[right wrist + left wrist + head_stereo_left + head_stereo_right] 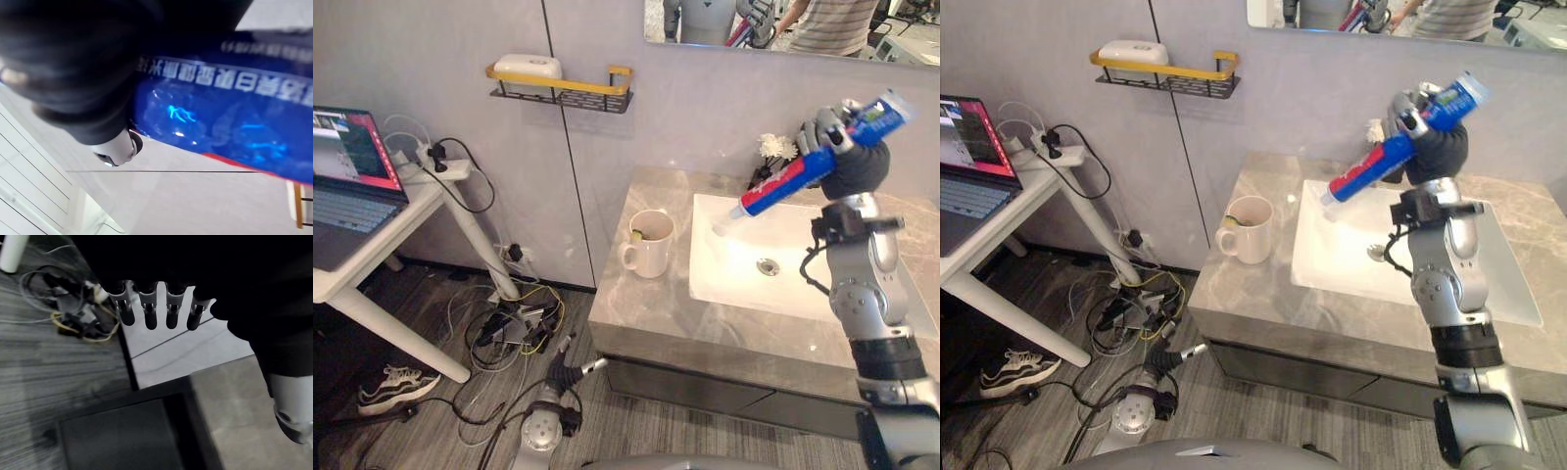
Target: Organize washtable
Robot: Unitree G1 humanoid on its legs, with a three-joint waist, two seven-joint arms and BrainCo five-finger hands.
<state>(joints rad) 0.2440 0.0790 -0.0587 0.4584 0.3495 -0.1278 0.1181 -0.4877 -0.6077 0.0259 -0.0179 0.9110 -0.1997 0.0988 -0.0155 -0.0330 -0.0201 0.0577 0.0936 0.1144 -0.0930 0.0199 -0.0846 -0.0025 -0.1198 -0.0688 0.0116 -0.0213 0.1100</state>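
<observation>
My right hand (855,164) is raised high over the white sink (744,284), shut on a blue, red and white toothpaste tube (795,179). The tube slants with its white cap end down towards the left, above the basin's left part. Up close the tube's blue side (220,127) lies against the hand. A cream mug (649,243) with something small inside stands upright on the marble counter (636,313), left of the sink. My left hand (156,308) hangs low beside the cabinet front, near the floor, fingers straight and empty.
A black wall shelf with a yellow rail (563,90) holds a white box. White flowers (775,147) stand behind the sink. A white desk with a laptop (352,181) is at the left. Cables (514,318) and a shoe (396,384) lie on the floor.
</observation>
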